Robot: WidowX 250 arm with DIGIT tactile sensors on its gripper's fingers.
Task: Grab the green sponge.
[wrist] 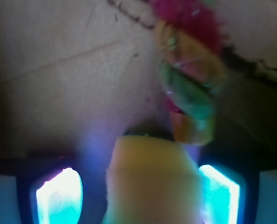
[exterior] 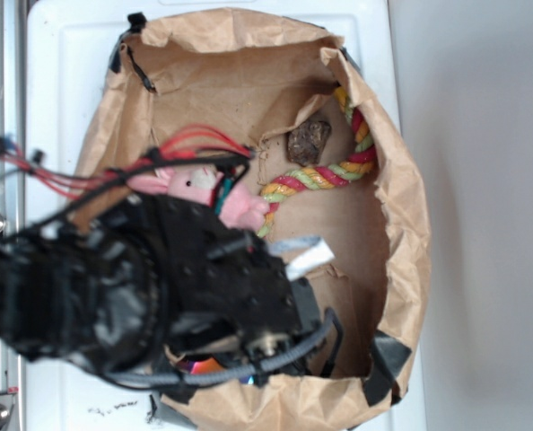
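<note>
Pincer (wrist: 138, 191) sits low inside the brown paper bag (exterior: 401, 206), and on my wrist feed its two glowing fingers (wrist: 59, 196) flank the green sponge (wrist: 150, 182), which actually reads yellow. I cannot tell whether they press it or merely straddle it. Just beyond the sponge lies the twisted rope (wrist: 190, 79). From outside, the arm hides the sponge; a pink plush (exterior: 199, 187) lies beside the rope.
</note>
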